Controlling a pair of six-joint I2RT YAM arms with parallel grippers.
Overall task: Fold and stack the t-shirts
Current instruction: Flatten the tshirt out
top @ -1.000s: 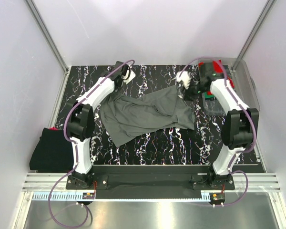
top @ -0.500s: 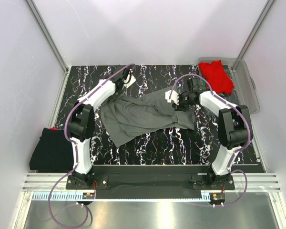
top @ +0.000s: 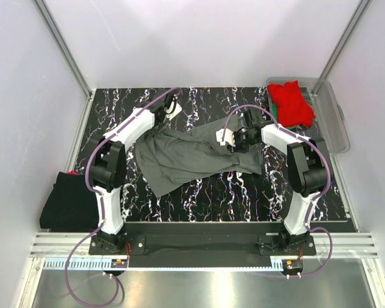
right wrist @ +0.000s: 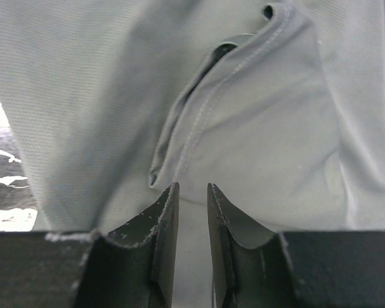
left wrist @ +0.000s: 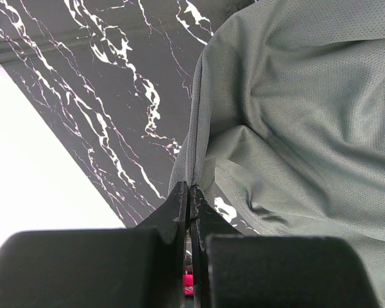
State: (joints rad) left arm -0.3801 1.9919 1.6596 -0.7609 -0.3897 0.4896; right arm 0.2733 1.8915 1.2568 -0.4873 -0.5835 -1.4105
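Left gripper (left wrist: 191, 191) clamped on edge of grey t-shirt (left wrist: 295, 115), cloth spreading ahead-right of it. Right gripper (right wrist: 190, 200) parted, sleeve hem just ahead of its tips.

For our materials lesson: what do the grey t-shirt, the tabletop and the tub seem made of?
The grey t-shirt: matte knit cloth; fine mesh weave, soft creases. The tabletop: black marble-look surface, white veins; stone or print, unclear. The tub: clear plastic, probably; see-through walls.
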